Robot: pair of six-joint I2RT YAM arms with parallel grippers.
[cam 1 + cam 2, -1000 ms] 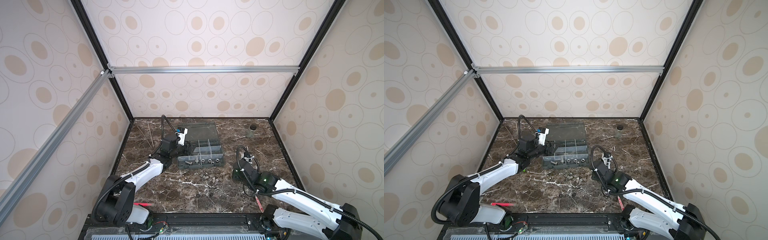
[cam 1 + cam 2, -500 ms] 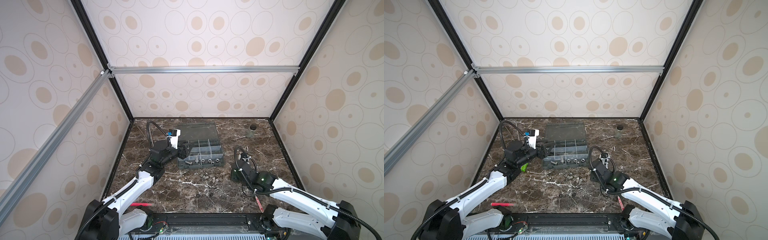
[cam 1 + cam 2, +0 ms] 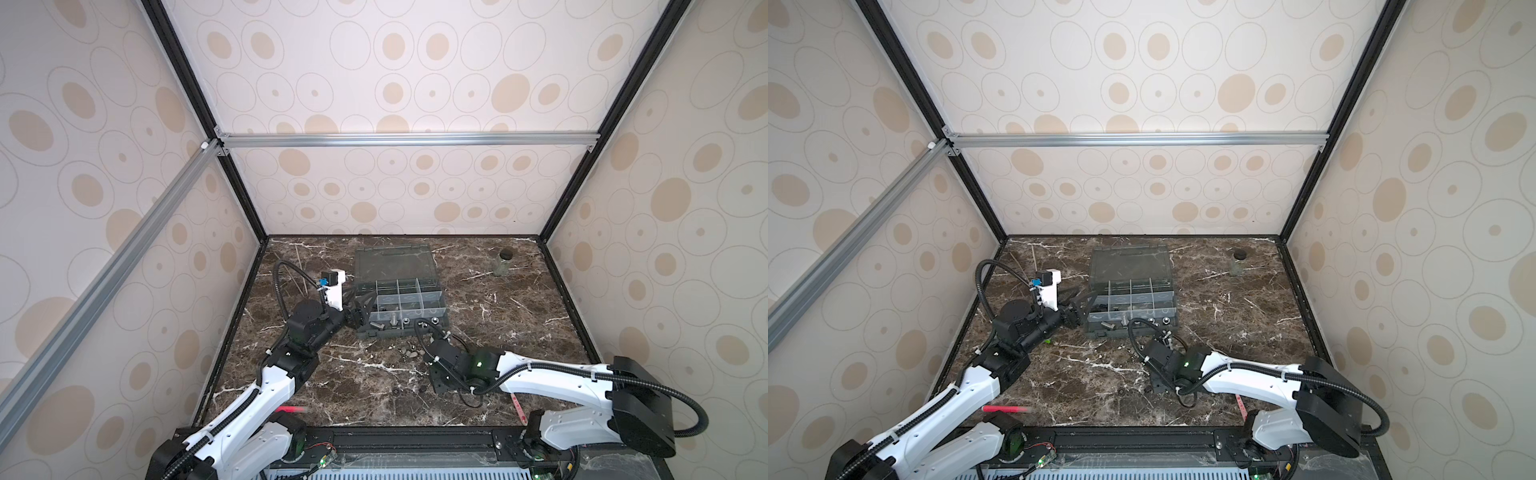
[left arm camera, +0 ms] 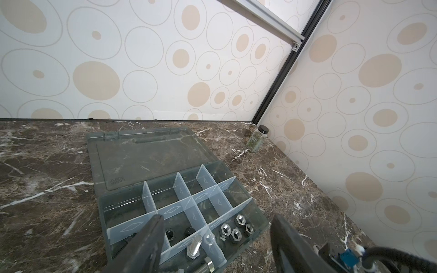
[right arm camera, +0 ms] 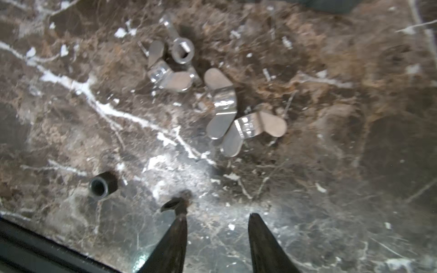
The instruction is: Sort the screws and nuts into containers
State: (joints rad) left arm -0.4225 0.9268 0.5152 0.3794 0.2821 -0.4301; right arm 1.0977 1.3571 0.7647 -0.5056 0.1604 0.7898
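We're looking at a dark brown marble table (image 3: 519, 332), white-veined, boxed in by cream walls dotted with beige ovals, with an aluminium bar running across the back. A small glass jar (image 3: 502, 266) with a black lid is standing alone near the far right corner.

Toward the back, the grey organizer box (image 3: 442, 309) is lying wide open, its clear lid (image 3: 392, 264) folded flat on the table behind it. Translucent dividers are splitting it into compartments (image 4: 181, 189). In the row nearest the arms, silver nuts (image 4: 235, 230) are bunching in the right-hand end compartment. Silver screws (image 4: 194, 245) are resting in the one beside it, one of them standing on its head. Black nuts (image 4: 169, 234) are sitting one row back.

The left fingers (image 4: 149, 241) are hovering at the box's left end, spread wide and gripping nothing.

In front of the box, loose on the marble, shiny wing nuts (image 5: 222, 104) are lying in a little heap. A lone black nut (image 5: 99, 186) is standing apart from them. The right fingers (image 5: 175, 241) are hanging just above the table near that heap, parted, with nothing between them. A dark speck is sitting at one tip, and I can't tell what it is.
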